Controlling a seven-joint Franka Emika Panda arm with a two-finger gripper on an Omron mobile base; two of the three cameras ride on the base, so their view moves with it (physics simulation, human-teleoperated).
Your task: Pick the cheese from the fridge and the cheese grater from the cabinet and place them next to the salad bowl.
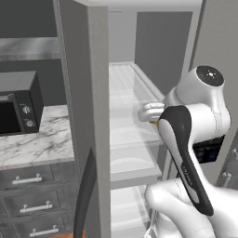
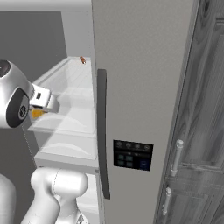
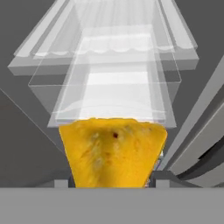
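A white robot arm reaches into the open fridge (image 1: 93, 116). Its hand (image 2: 43, 103) sits just above a translucent glass shelf (image 2: 70, 118), closed on the cheese (image 3: 113, 153), a yellow-orange wedge gripped between the fingers. In the hand view the wedge sits close to the camera with the shelves behind it. A black microwave (image 1: 18, 104) stands on the marble bench (image 1: 37, 139) left of the fridge.
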